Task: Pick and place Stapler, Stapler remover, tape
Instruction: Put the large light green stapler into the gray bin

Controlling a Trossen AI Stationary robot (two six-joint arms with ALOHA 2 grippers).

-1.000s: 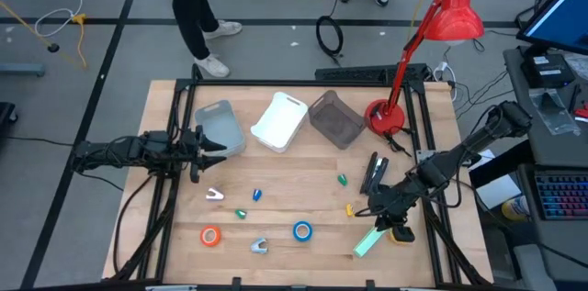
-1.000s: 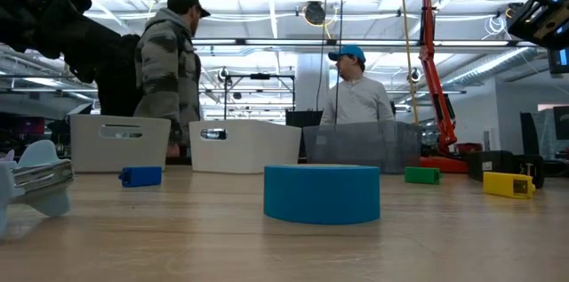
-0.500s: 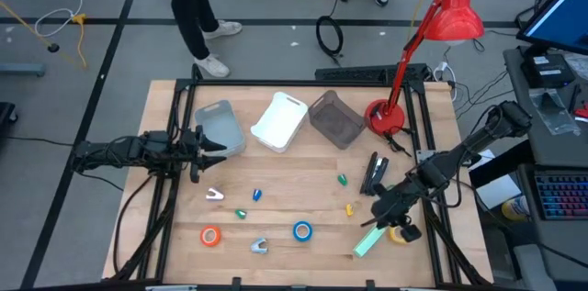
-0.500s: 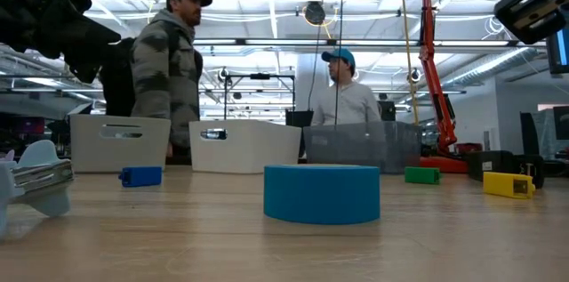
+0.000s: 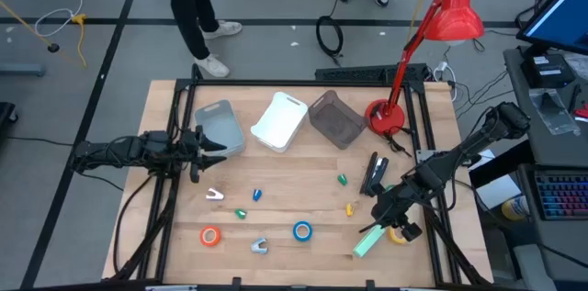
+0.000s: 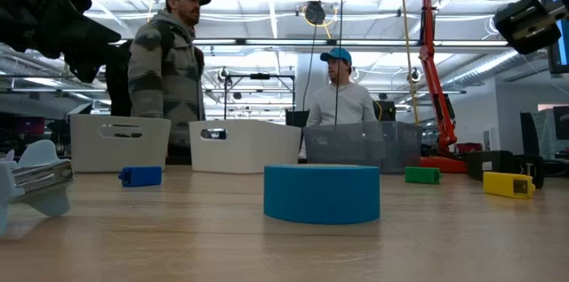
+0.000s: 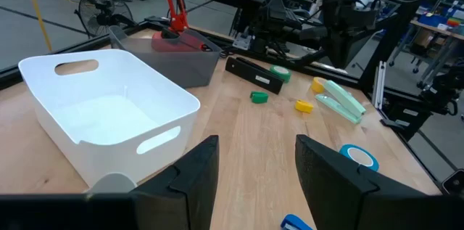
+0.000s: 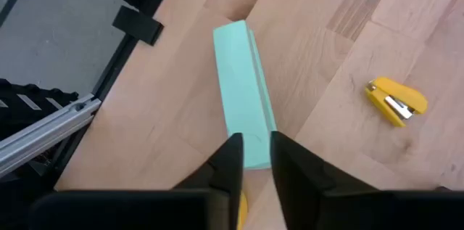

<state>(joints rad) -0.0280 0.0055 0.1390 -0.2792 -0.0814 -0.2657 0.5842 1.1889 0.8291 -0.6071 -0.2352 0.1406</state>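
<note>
One change: right gripper [image 5: 393,224] has shifted beside the mint stapler [image 5: 369,241], over the yellow tape [image 5: 398,234], grip undeterminable, nothing placed; left gripper [image 5: 206,150] waits open, well apart.

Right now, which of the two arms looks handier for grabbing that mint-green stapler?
The right one: its gripper hangs just beside the green stapler at the table's near right corner, while the left gripper waits far off by the grey bin.

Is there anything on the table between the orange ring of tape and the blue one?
Yes. From above, a small grey staple remover lies between the orange tape and the blue tape, slightly nearer the table's front edge.
</note>
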